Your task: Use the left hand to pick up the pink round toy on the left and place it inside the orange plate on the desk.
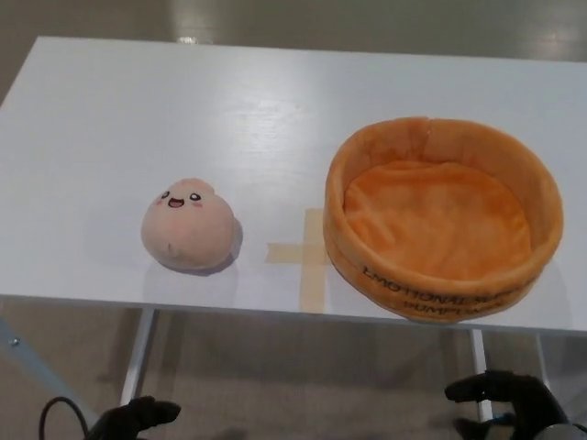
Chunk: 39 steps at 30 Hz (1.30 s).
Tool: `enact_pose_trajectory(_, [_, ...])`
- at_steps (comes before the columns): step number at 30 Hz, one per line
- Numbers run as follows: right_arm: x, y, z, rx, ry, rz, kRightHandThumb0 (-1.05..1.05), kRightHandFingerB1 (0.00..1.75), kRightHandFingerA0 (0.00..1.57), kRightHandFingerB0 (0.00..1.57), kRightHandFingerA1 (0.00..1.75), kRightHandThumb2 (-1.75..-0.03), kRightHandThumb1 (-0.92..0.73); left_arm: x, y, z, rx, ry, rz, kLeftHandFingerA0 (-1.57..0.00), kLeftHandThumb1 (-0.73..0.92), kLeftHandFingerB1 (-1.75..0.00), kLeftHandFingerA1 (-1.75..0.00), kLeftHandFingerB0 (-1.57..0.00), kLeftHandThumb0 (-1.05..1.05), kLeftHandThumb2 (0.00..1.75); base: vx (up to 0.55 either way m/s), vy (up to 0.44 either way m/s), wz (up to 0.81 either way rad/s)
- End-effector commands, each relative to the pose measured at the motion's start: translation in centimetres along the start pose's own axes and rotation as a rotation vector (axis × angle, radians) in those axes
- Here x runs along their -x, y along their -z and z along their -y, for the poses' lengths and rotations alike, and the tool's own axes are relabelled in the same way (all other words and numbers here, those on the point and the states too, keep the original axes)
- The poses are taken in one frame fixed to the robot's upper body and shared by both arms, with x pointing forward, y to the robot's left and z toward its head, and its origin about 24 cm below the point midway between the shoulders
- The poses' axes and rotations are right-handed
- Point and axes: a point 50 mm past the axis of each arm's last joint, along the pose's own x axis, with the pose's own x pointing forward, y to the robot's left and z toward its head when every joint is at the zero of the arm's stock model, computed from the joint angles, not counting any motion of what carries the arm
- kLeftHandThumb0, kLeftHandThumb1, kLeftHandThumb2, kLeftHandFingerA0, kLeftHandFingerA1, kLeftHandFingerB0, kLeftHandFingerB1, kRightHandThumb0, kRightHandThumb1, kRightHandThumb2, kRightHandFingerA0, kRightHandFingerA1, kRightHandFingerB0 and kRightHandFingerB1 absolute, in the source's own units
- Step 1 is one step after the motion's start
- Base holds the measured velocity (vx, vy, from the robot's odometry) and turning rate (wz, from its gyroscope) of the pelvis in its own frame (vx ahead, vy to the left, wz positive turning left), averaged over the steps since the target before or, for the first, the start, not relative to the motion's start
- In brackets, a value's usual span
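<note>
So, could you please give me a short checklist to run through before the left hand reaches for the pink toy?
1. Pink toy sits alone on the table, with nothing touching it: ok.
2. Orange plate is empty and ready to receive it: ok.
3. Left hand holds nothing: ok.
4. Left hand is above the table: not ok, it is low at the near edge.
5. Right hand is away from the plate: ok.
6. Path from toy to plate crosses only the tape cross: ok.

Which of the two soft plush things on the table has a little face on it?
The pink round toy on the left: it has small eyes, a mouth and rosy cheeks. The orange plate on the right is an empty ring-walled plush dish with only dark lettering on its side.
</note>
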Motion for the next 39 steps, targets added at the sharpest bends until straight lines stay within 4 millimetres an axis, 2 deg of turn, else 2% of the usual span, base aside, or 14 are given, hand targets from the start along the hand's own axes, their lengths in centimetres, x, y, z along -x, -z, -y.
enact_pose_trajectory(1, [0.3,0.7,-0.2,0.011,0.001,0.014,-0.19,0.79,0.63,0.68,0.85,-0.56,-0.54,0.4,0.5,0.1,-0.013,-0.005,0.033,-0.32,0.58,-0.33,-0.36,-0.36,-0.29,0.56,0.0,0.0,0.0])
enact_pose_trajectory(2, [0.3,0.8,-0.2,0.007,0.003,0.01,-0.18,0.79,0.64,0.68,0.85,-0.56,-0.55,0.5,0.6,0.2,0.003,-0.006,0.034,-0.3,0.51,-0.38,-0.44,-0.3,-0.36,0.68,0.0,0.0,0.0])
enact_pose_trajectory(6, [0.9,2.4,-0.7,-0.002,0.003,-0.011,-0.15,0.79,0.63,0.67,0.87,-0.56,-0.55,1.2,1.8,1.1,0.018,0.015,0.022,-0.3,0.52,-0.39,-0.42,-0.31,-0.37,0.68,0.0,0.0,0.0])
enact_pose_trajectory(13, [1.4,3.5,-1.1,0.006,0.007,-0.034,-0.14,0.79,0.66,0.67,0.92,-0.55,-0.55,2.2,2.8,1.4,-0.007,0.033,0.052,-0.34,0.59,-0.31,-0.36,-0.32,-0.29,0.57,0.0,0.0,0.0])
enact_pose_trajectory(23, [1.5,3.9,-1.1,0.0,0.011,-0.039,-0.14,0.79,0.64,0.67,0.87,-0.56,-0.55,3.9,3.5,-0.2,-0.118,0.149,0.17,-0.21,0.53,-0.35,-0.39,-0.2,-0.39,0.66,0.0,0.0,0.0])
enact_pose_trajectory(27, [1.4,3.6,-0.9,-0.007,0.021,-0.035,-0.13,0.8,0.65,0.67,0.91,-0.56,-0.55,4.7,3.0,-1.5,-0.169,0.249,0.25,-0.2,0.51,-0.34,-0.38,-0.18,-0.42,0.66,0.0,0.0,0.0])
enact_pose_trajectory(28, [1.4,3.5,-0.9,-0.009,0.025,-0.039,-0.14,0.79,0.66,0.66,0.92,-0.56,-0.55,5.4,2.5,-2.3,-0.17,0.309,0.294,-0.09,0.45,-0.5,-0.52,-0.07,-0.23,0.95,0.0,0.0,0.0])
enact_pose_trajectory(29, [1.3,3.5,-0.8,-0.009,0.026,-0.04,-0.14,0.79,0.66,0.66,0.92,-0.56,-0.55,5.7,2.3,-2.5,-0.171,0.327,0.306,-0.09,0.45,-0.5,-0.52,-0.07,-0.23,0.95,0.0,0.0,0.0])
enact_pose_trajectory(30, [1.3,3.4,-0.7,-0.004,0.026,-0.034,-0.13,0.79,0.7,0.66,0.95,-0.56,-0.55,6.1,2.0,-2.9,-0.17,0.354,0.325,-0.26,0.53,-0.33,-0.33,-0.23,-0.63,0.56,0.0,0.0,0.0])
enact_pose_trajectory(34, [1.2,3.2,-0.7,0.007,0.022,-0.032,-0.14,0.78,0.65,0.66,0.87,-0.56,-0.55,8.5,0.1,-3.8,-0.184,0.427,0.435,-0.2,0.58,-0.27,-0.31,-0.17,-0.47,0.58,0.0,0.0,0.0])
enact_pose_trajectory(35, [1.2,3.2,-0.7,0.008,0.021,-0.032,-0.14,0.78,0.67,0.66,0.9,-0.56,-0.55,8.9,-0.3,-3.8,-0.185,0.445,0.451,-0.01,0.44,-0.47,-0.49,0.0,-0.3,0.96,0.0,0.0,0.0])
enact_pose_trajectory(37, [1.1,3.1,-0.7,-0.001,0.021,-0.03,-0.14,0.77,0.66,0.65,0.89,-0.56,-0.55,9.8,-1.3,-3.9,-0.181,0.506,0.485,-0.01,0.45,-0.47,-0.5,0.0,-0.3,0.96,0.0,0.0,0.0])
enact_pose_trajectory(38, [1.1,3.0,-0.7,-0.004,0.021,-0.029,-0.13,0.77,0.66,0.65,0.88,-0.56,-0.55,10.3,-1.7,-3.9,-0.172,0.536,0.499,-0.1,0.57,-0.26,-0.28,-0.12,-0.47,0.59,0.0,0.0,0.0])
enact_pose_trajectory(39, [1.1,3.0,-0.7,-0.004,0.02,-0.029,-0.13,0.77,0.66,0.65,0.88,-0.56,-0.55,10.4,-1.8,-3.9,-0.165,0.546,0.503,-0.1,0.57,-0.26,-0.28,-0.12,-0.47,0.59,0.0,0.0,0.0])
